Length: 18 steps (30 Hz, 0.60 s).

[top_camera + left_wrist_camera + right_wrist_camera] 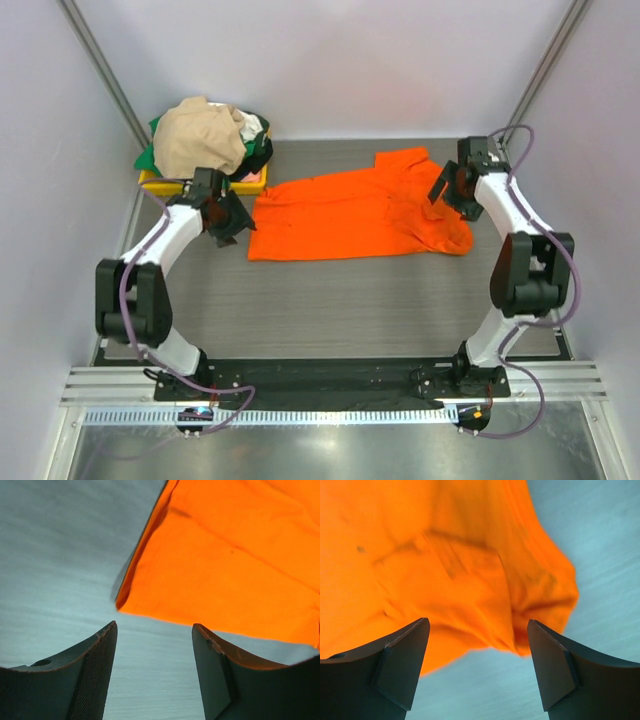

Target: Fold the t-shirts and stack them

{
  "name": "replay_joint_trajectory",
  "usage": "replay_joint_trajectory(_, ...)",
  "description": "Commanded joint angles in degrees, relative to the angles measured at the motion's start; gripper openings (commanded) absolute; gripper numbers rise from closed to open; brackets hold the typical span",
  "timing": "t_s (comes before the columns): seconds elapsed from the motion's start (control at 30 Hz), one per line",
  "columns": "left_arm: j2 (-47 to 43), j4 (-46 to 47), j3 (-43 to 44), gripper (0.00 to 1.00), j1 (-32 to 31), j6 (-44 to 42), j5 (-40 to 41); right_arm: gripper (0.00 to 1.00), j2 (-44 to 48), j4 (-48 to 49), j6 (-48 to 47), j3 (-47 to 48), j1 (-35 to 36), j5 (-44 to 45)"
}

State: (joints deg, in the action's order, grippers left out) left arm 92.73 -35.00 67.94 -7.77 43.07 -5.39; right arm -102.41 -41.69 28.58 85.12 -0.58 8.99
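The orange t-shirt [360,212] lies spread on the grey table in the top view, rumpled at its right end. My left gripper [230,220] is open and empty just left of the shirt's left edge; in the left wrist view the shirt's corner [230,565] lies ahead of the gripper [155,630]. My right gripper [445,190] is open and empty over the shirt's right end; the right wrist view shows the gripper [477,627] above the bunched orange cloth [455,565]. The beige [198,135], dark green, white and black shirts are piled at the back left.
A yellow bin [205,184] at the back left holds the pile of shirts, close behind my left gripper. White walls close in the table on the left, right and back. A black mounting strip [330,380] runs along the near edge.
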Motion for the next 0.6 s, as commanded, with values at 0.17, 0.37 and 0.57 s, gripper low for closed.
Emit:
replay_joint_trajectory(0.17,-8.35,9.51,-16.08,0.64,-0.05,2.28,-1.99,0.77,17.85,13.82,1.22,-28.15,-6.62,-11.19)
replay_joint_trajectory(0.37,-7.65,13.12,-18.90,0.63,0.04,2.99,-2.79,0.75,17.60,16.72,0.69,-31.33,-11.55,-14.70)
replay_joint_trajectory(0.57,-6.68,13.29,-18.63,0.62,0.03,2.11,-1.91,0.73,14.79,18.74,0.60,-29.05,-11.81,-18.90)
